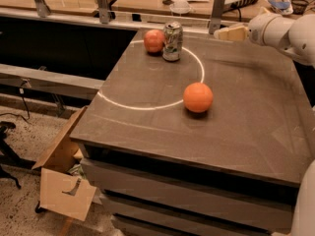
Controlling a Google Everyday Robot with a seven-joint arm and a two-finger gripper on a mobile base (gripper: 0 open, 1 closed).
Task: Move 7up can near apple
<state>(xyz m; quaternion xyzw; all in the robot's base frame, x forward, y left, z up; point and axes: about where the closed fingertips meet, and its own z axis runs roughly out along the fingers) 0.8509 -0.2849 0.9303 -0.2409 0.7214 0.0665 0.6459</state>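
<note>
The 7up can (173, 41) stands upright at the far edge of the dark table (246, 127), silvery with green and white markings. The apple (154, 41), reddish-pink, sits right beside it on its left, nearly touching. My gripper (224, 33), with beige fingers, hovers at the far right of the table, clear of the can by about a can's height to its right. It is open and holds nothing. My white arm (285, 31) reaches in from the right edge.
A larger bright orange fruit (198, 97) lies near the table's middle, on a white circle line (142, 107). A rail with metal posts (217, 11) runs behind the table. An open cardboard box (64, 181) sits on the floor at the lower left.
</note>
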